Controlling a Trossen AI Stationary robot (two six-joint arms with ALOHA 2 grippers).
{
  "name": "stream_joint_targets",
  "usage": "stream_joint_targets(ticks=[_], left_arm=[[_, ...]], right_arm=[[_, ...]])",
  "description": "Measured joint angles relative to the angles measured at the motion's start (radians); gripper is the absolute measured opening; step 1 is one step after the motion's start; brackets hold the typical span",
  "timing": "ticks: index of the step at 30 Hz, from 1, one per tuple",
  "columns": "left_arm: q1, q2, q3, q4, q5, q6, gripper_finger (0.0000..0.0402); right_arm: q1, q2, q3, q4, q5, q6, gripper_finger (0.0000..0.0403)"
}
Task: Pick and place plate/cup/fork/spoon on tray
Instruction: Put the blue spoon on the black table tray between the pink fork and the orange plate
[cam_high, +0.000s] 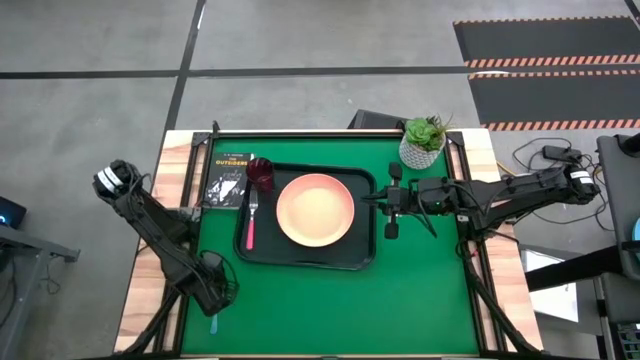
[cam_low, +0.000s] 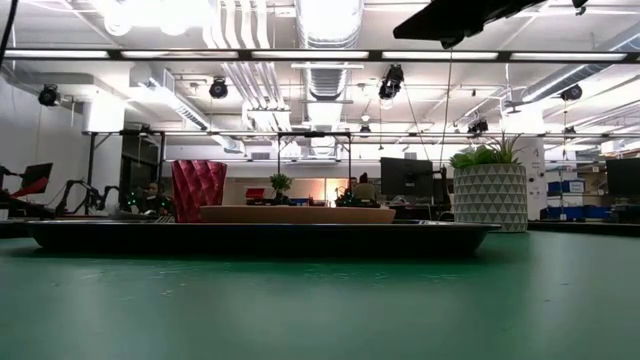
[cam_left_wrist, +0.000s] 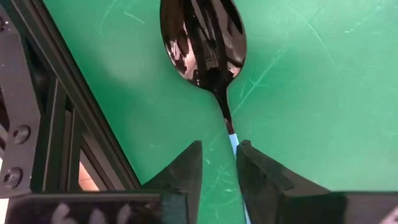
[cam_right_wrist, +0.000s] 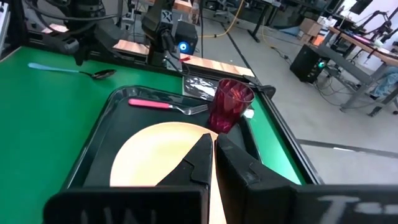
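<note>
1. The spoon (cam_left_wrist: 205, 43) is lying flat on the green table (cam_high: 420, 290), well outside the tray (cam_high: 362, 255), off the tray's near-left corner and close to the table's left edge rail (cam_left_wrist: 56, 118).
2. It is showing a dark, glossy metal bowl that mirrors the gripper above it, a thin neck, and a light blue handle (cam_right_wrist: 53, 67).
3. In the right wrist view its long axis is running roughly along the tray's short side, bowl end toward the tray and handle end away from it; from the high view only a blue sliver (cam_high: 213, 323) is showing, so the exact angle is hard to judge there.
4. The left gripper (cam_left_wrist: 219, 163) is sitting low over the spoon's handle, its two fingers (cam_left_wrist: 186, 171) narrowly parted on either side of the blue handle; they are probably not clamped on it yet, since a gap is showing.
5. The right gripper (cam_right_wrist: 213, 155) is hovering just beyond the tray's right rim, fingers pressed together and holding nothing.
6. Inside the tray, the peach-orange plate (cam_high: 315, 210) is resting in the middle, the fork (cam_high: 251, 218) with its pink-red handle is lying left of the plate, and the dark red cup (cam_high: 260, 173) is standing in the tray's far-left corner.
</note>
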Motion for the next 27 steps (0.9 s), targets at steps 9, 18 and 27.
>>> stream_joint_targets(ticks=[9,18,27], left_arm=[[0.0,0.048,0.0,0.025,-0.001,0.002,0.014],[0.001,0.106,0.0,0.061,-0.004,0.002,0.0143],[0.002,0.142,-0.001,0.082,0.019,0.015,0.0132]], right_arm=[[0.0,0.0,0.0,-0.013,0.0,0.021,0.0009],[0.0,0.0,-0.001,-0.014,0.0,0.025,0.0009],[0.0,0.0,-0.001,-0.016,0.0,0.026,0.0009]])
